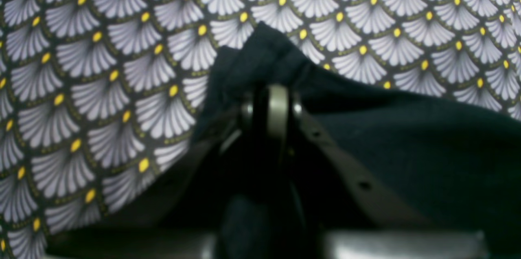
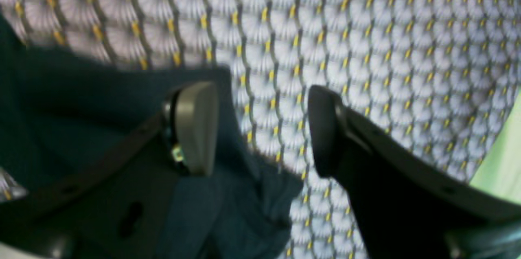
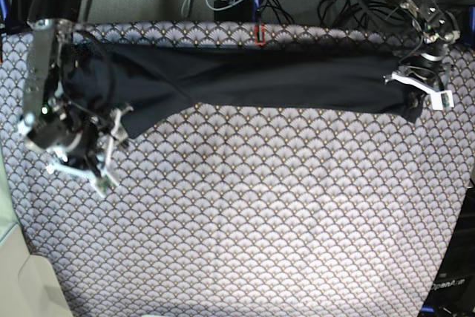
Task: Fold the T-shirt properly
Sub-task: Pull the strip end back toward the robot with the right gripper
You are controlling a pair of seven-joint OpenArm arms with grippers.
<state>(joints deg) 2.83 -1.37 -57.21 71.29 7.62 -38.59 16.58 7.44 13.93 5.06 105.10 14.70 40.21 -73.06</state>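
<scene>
- T-shirt point(image 3: 252, 79) lies as a long dark band across the far part of the counter point(image 3: 260, 220), on top of the scallop-patterned cloth point(image 3: 245, 206) that covers it.
- My left tool point(image 1: 270, 104) is clenched on a bunched edge of the T-shirt; the wrist view shows fabric peaking up just above the fingertips and draping off to one side.
- Base view puts that left tool point(image 3: 415, 87) at the band's end on that view's right, fabric gathered there.
- My right tool point(image 2: 260, 128) is released, jaws standing wide apart with patterned cloth point(image 2: 366, 47) visible between them.
- One right finger point(image 2: 195, 124) sits over the T-shirt point(image 2: 81, 100); the other finger point(image 2: 325, 128) is over bare cloth. I cannot tell whether either touches the fabric.
- Base view shows the right tool point(image 3: 104, 157) near the band's other end, where the shirt widens and sags toward the near side.
- Left wrist picture is blurry at the bottom; the patterned cloth point(image 1: 101, 88) higher up is sharp.
</scene>
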